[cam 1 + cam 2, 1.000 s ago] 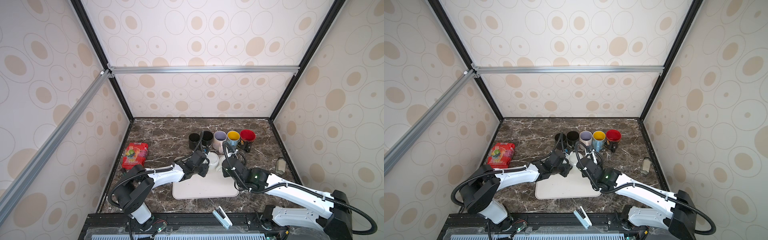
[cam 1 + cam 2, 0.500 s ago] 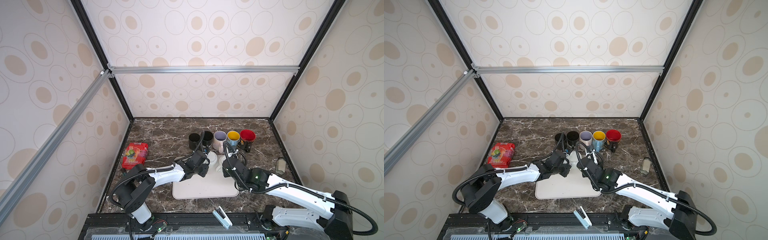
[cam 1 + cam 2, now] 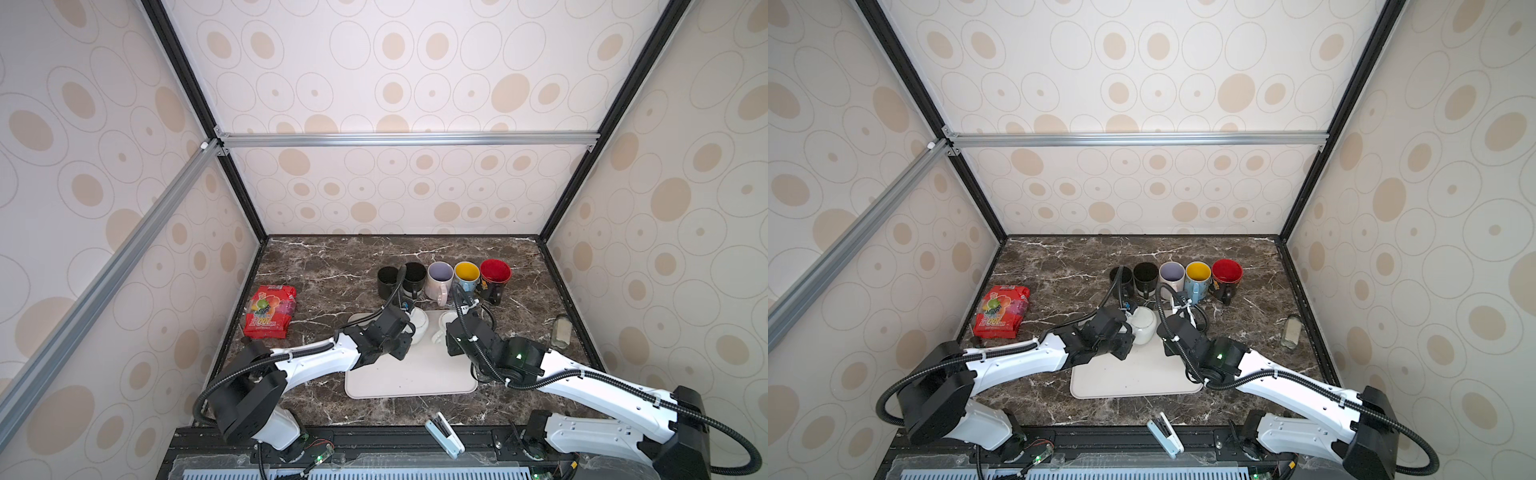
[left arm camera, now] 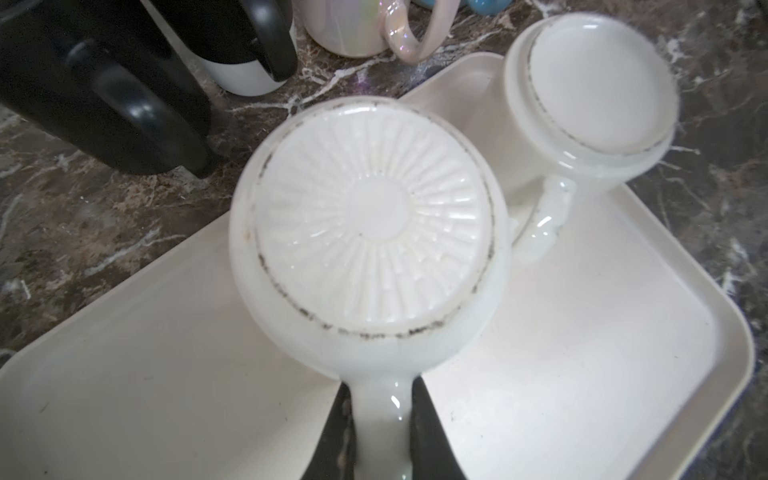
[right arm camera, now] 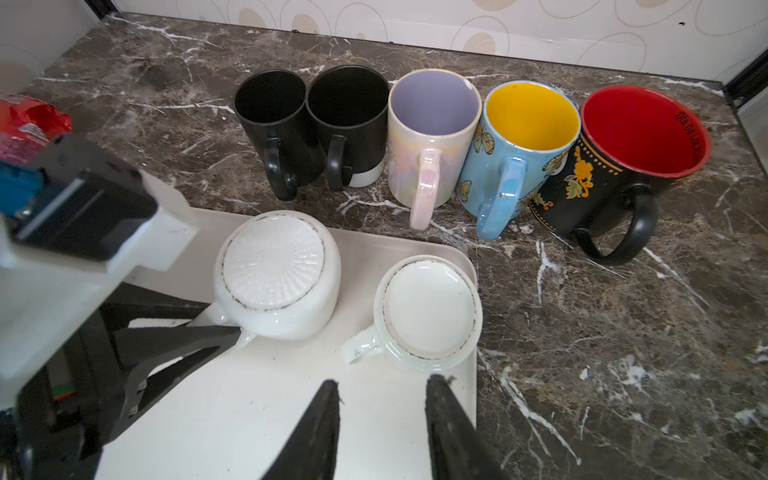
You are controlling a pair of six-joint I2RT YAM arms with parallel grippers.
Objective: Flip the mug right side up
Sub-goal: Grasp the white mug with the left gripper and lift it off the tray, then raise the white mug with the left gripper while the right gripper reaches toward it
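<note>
Two white mugs stand upside down on a cream tray (image 4: pixel 582 353). The wider mug (image 4: pixel 370 232) has a ribbed base, which also shows in the right wrist view (image 5: pixel 274 270). My left gripper (image 4: pixel 382 386) is shut on its handle (image 4: pixel 382 419), one finger on each side. The smaller mug (image 5: pixel 428 307) sits beside it near the tray's corner, handle pointing left. My right gripper is open, with nothing between its fingers, just short of the smaller mug.
A row of upright mugs stands behind the tray: two black (image 5: pixel 274 124) (image 5: pixel 349 120), one pearly pink (image 5: pixel 432 137), one blue with yellow inside (image 5: pixel 523 149), one black with red inside (image 5: pixel 636 145). A red snack packet (image 3: pixel 270 311) lies left, a glass jar (image 3: pixel 561 330) right.
My left gripper has closed on the ribbed mug's handle. The right gripper's fingers have narrowed a little; the left arm has moved back a little, the right arm has hardly moved.
</note>
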